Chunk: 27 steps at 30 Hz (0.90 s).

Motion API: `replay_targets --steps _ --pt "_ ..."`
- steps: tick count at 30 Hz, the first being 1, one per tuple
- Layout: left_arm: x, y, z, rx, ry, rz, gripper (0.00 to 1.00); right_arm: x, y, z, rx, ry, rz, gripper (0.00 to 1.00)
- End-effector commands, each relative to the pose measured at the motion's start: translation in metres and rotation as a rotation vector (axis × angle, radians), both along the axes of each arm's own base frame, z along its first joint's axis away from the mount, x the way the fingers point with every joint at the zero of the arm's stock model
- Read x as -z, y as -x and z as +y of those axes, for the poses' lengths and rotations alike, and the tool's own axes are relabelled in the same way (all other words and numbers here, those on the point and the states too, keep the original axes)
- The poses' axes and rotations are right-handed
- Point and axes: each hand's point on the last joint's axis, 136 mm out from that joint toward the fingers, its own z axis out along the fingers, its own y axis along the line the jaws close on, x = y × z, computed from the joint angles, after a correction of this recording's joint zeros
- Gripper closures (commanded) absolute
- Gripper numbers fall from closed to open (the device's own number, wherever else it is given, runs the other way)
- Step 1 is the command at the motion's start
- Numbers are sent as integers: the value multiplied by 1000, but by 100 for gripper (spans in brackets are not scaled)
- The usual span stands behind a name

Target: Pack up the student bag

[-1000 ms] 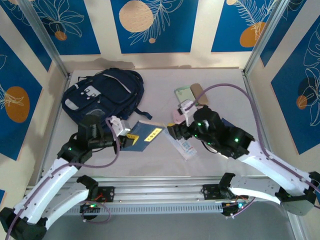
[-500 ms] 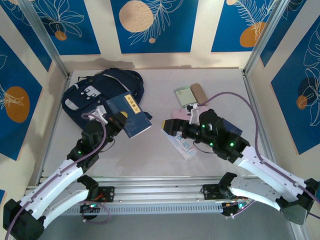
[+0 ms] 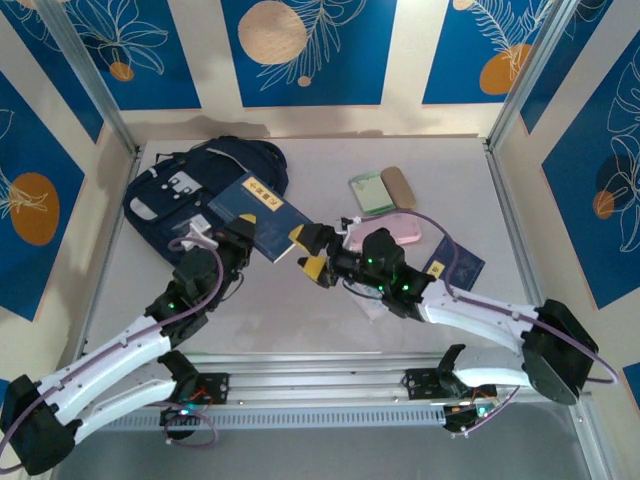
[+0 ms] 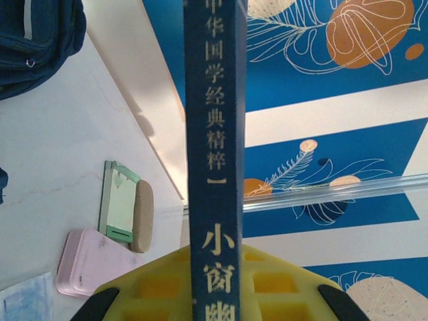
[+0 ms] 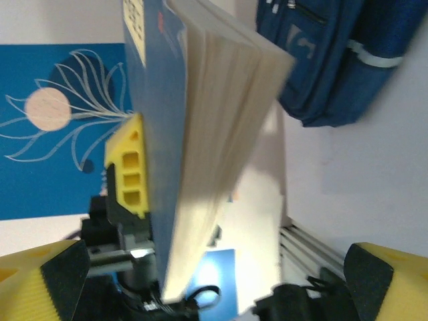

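The student bag [image 3: 200, 185] lies at the back left of the table, navy with white patches. My left gripper [image 3: 243, 240] is shut on a blue book [image 3: 255, 212], held just in front of the bag. In the left wrist view the book's spine [image 4: 214, 134] with gold characters stands upright between the yellow pads [image 4: 281, 287]. My right gripper [image 3: 308, 252] is open, with its yellow fingertips just right of the book's corner. From the right wrist the book's pale page edge [image 5: 214, 134] is close ahead of the open right gripper [image 5: 214, 287], with the bag [image 5: 334, 53] beyond.
A pink case [image 3: 395, 228], a green notebook [image 3: 368, 190] and a tan case [image 3: 398, 185] lie at the back right. A blue booklet [image 3: 455, 262] and a white packet [image 3: 375, 300] lie under the right arm. Metal frame posts and walls enclose the table.
My left arm has swung the blue book up and back toward the bag. My right gripper has moved left from the pink case to the book's edge and opened wider.
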Motion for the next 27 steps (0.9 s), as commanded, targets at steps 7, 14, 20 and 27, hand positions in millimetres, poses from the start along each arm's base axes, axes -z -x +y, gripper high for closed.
replay_targets --steps 7,14,20,27 --pt "-43 6 -3 -25 117 -78 100 -62 -22 28 37 -225 -72 30" --pt "-33 8 -4 -31 112 -56 100 -48 -30 11 189 -98 -64 71" --pt "-25 9 -4 -37 66 -26 100 -46 -37 5 235 -74 -58 98" --pt "0 16 18 -76 -276 92 45 -23 -44 -30 307 81 -79 100"
